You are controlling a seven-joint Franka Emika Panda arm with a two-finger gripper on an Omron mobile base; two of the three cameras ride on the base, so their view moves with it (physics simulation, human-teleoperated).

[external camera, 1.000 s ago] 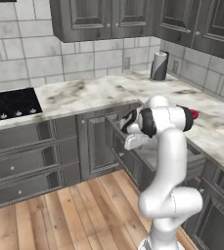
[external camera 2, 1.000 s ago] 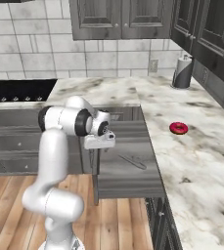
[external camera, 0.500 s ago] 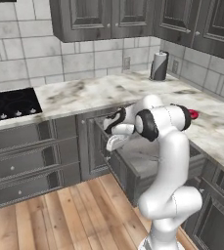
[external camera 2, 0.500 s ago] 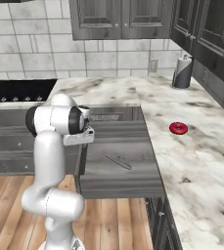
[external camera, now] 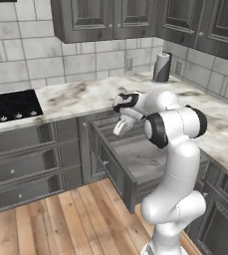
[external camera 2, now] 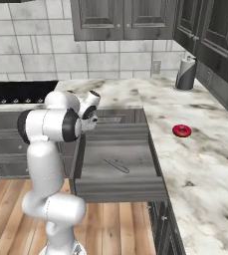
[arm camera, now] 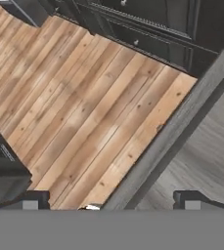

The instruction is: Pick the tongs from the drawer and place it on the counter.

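Note:
The tongs point(external camera 2: 116, 166) lie flat on the light grey floor of the drawer point(external camera 2: 78, 159), thin and silver-grey. The drawer point(external camera: 113, 172) is pulled far out from under the counter point(external camera 2: 200, 164). My gripper point(external camera: 118, 129) hangs just above the top edge of the drawer's front, toward its far end, well away from the tongs. In the hand view the gripper point(arm camera: 111, 200) is open, its dark fingertips point(arm camera: 33, 197) wide apart with nothing between them. That view looks down across the drawer's rim point(arm camera: 182, 127) at the wooden floor. In the left base view the tongs show just left of my arm.
A red donut point(external camera 2: 181, 130) lies on the counter right of the drawer. A paper towel roll point(external camera 2: 186, 73) stands at the back by the wall. The black cooktop point(external camera: 11, 105) is at the left, with flat-fronted drawers point(external camera: 26, 169) under it. Wooden floor point(external camera: 60, 219) lies beside the drawer.
The drawer slid further out with the gripper at its front. The gripper has since let go and risen a little above the front's top edge.

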